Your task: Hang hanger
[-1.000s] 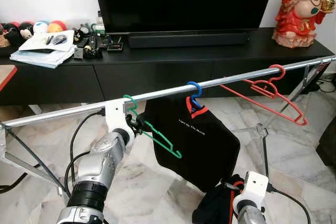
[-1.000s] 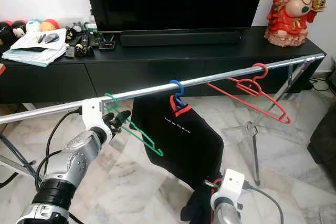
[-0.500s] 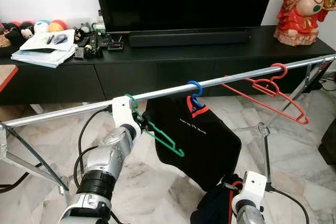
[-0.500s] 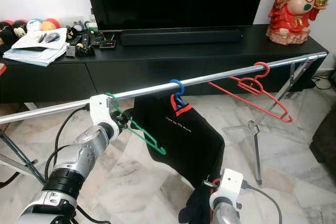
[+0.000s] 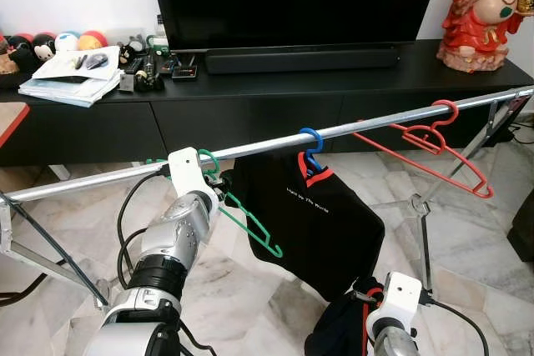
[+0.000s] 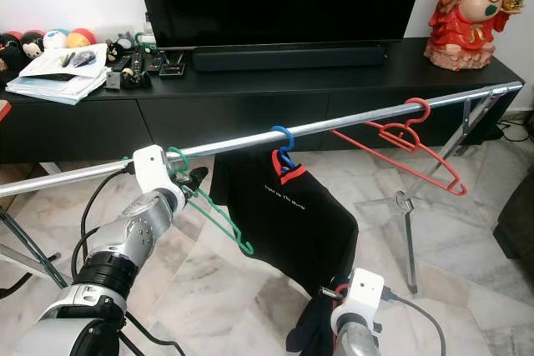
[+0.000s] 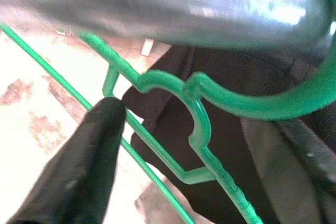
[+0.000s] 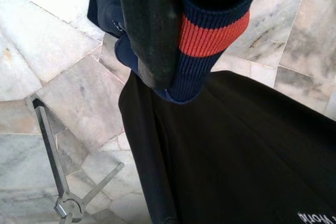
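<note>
The right gripper is mostly hidden by its wrist block and the cloth near the bottom of the head views, where only its white wrist block shows; in its wrist view one black finger presses against a navy ribbed cuff with an orange-red band, the other finger is hidden behind the cloth, and the pair appear clamped on that dark garment. The left gripper is partly hidden behind its own white wrist block; its wrist view is blurred, showing one finger beside the thin lower bar of the green plastic hanger and the other at the frame's lower right, so whether they pinch the hanger or stand apart around it I cannot tell. The silver left arm rises from the lower left of the frame, forearm tilted up toward the long silver metal rail. The green hanger's hook lies over the rail left of centre, and its body slants down toward the lower right. Further right on the rail a blue hanger carries a black T-shirt with small white lettering, and a bare red hanger hangs near the right end. Behind stands a black low TV cabinet.
</note>
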Robot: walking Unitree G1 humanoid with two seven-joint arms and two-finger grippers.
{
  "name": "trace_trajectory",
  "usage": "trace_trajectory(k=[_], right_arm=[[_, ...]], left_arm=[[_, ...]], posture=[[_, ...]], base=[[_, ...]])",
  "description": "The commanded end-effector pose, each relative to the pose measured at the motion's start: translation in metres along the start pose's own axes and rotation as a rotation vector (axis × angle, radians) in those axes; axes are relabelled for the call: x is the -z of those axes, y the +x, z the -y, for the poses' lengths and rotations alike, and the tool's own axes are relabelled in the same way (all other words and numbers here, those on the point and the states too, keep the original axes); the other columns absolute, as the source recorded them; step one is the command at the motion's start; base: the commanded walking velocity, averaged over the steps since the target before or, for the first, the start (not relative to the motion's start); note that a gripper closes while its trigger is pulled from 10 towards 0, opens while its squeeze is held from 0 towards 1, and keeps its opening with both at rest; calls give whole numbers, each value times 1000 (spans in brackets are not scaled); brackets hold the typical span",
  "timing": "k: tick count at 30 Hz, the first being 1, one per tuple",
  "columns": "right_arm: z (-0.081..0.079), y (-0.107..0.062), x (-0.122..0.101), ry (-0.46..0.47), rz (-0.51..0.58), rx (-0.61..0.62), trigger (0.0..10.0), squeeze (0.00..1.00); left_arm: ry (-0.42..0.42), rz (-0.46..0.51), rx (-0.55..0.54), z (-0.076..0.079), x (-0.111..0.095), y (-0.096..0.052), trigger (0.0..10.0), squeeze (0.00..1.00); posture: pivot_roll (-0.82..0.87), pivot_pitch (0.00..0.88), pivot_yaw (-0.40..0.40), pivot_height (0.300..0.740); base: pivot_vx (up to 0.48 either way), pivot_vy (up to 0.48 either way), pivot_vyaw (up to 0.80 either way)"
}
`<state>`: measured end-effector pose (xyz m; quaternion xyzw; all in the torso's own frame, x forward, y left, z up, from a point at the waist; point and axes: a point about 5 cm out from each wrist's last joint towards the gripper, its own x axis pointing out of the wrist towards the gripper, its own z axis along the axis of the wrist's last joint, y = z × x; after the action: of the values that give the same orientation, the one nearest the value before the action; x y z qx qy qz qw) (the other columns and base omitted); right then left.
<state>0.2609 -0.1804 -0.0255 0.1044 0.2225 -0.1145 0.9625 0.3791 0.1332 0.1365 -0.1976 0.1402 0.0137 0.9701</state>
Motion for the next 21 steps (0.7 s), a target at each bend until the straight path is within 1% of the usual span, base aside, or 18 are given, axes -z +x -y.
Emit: trace_trajectory(k=[1, 4, 8, 11, 12, 13, 14, 16, 21], right_arm=[[-3, 1, -1, -4, -8, -6, 10000, 0], [-3, 1, -1, -4, -8, -6, 10000, 0], [-3, 1, 1, -4, -13, -9, 10000, 0], [-4, 0, 1, -5, -16, -11, 10000, 0], [-4, 0, 2, -5, -18, -14, 10000, 0], [-4, 0, 2, -5, -19, -14, 10000, 0], [-5, 0, 2, -5, -20, -15, 10000, 0], [-5, 0, 2, -5, -21, -16, 10000, 0], [-5, 0, 2, -3, -21, -15, 10000, 0]], left_arm=[[-13, 4, 6, 5, -3, 2, 10000, 1000], [-1, -3, 5, 6, -2, 2, 10000, 1000], [13, -27, -22, 1, 2, 2, 10000, 1000], [23, -30, -26, 0, 3, 3, 10000, 1000], [25, -45, -16, 1, 5, 2, 10000, 667], [29, -56, -12, 1, 6, 2, 10000, 0], [47, -82, -10, 1, 10, 2, 10000, 0], [64, -105, -18, 0, 14, 1, 10000, 0], [83, -127, -36, -4, 19, 1, 10000, 0]], posture=[[46, 93, 37, 740], [48, 92, 37, 740], [50, 92, 38, 740], [54, 92, 39, 740], [53, 92, 39, 740], [54, 92, 39, 740], [54, 91, 40, 740], [53, 90, 41, 740], [51, 90, 42, 740]], base=[[0, 0, 0], [0, 0, 0], [0, 0, 0], [0, 0, 0], [0, 0, 0], [0, 0, 0], [0, 0, 0], [0, 0, 0], [0, 0, 0]])
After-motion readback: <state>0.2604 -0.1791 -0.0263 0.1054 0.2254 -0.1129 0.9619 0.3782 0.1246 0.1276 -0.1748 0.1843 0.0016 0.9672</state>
